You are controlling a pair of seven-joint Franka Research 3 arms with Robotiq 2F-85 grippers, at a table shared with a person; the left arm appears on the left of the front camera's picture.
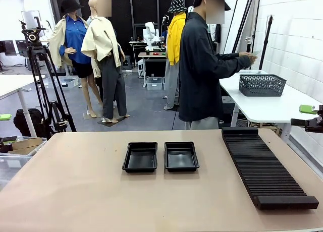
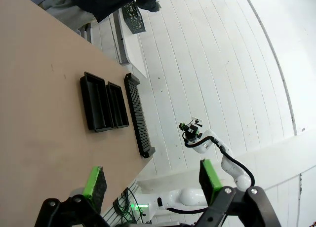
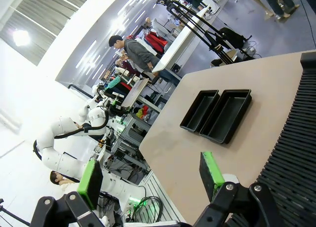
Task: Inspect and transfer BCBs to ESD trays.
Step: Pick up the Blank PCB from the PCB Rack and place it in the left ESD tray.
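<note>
Green pads (image 2: 94, 187) of the left arm's jaws rise at the bottom of its wrist view, set wide apart with nothing between them; the right arm's jaws stand the same way, green pads (image 3: 90, 177) far apart and empty. At the middle of the pale brown desk (image 1: 75, 191) two shallow black rectangular plastic trays lie side by side, just apart, the left tray (image 1: 140, 160) and the right tray (image 1: 180, 159) both with bare floors; to their right a long black ribbed slotted rack (image 1: 265, 171) runs from far to near, and whether its slots hold anything is too fine to tell. Beyond the far edge a person in a dark jacket (image 1: 202, 65) stands turned toward a white table (image 1: 262, 108) bearing a grey mesh basket (image 1: 262, 84), hands out; what they hold is too small to make out.

No thin green circuit boards lie in the trays, so the transfer looks not yet begun. Such a board should be light and stiff, but easily marked on its face, with smooth narrow edges that may slip. It is best taken by two opposite edges or a bare margin, squeezed gently so it does not bow; kept level, it should be lowered flat inside a tray's rim rather than dropped.
</note>
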